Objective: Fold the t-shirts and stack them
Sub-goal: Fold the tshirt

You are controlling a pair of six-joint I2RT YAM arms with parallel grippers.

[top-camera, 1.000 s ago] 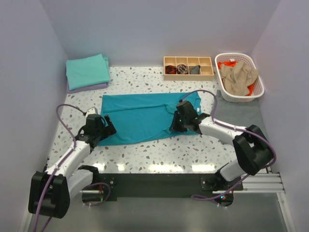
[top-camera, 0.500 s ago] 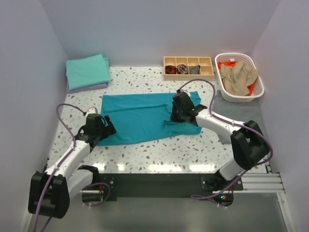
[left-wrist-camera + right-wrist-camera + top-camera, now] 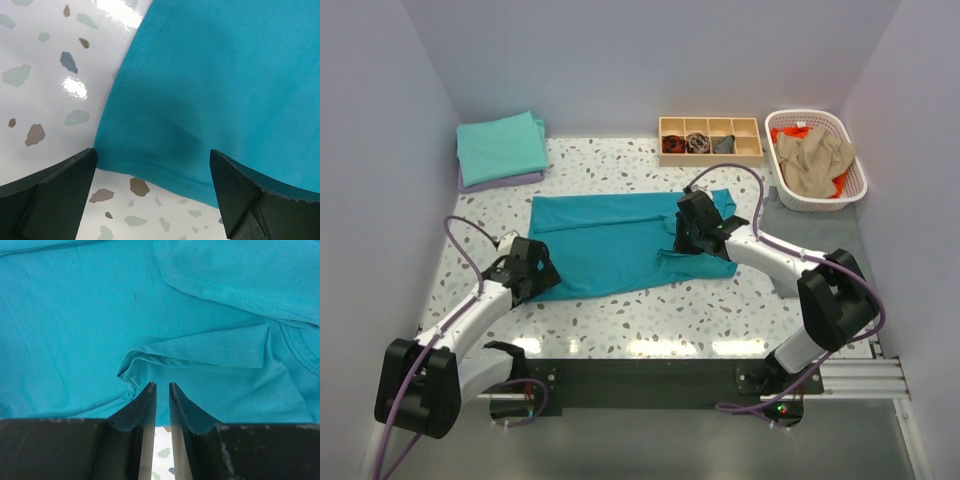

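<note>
Smooth teal t-shirt (image 3: 610, 245) on terrazzo table (image 3: 650, 312); left jaws wide apart, right jaws nearly closed by puckered fold.

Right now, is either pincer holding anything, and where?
Left pincer is open above the teal shirt, holding nothing. Right pincer is nearly closed at a bunched fold of it; grip cannot be told.

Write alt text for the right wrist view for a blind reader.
The right gripper is almost shut, a thin gap between its dark fingers, tips at a puckered fold of the teal shirt filling the view. Whether it pinches cloth cannot be told; speckled table shows through the gap.
</note>
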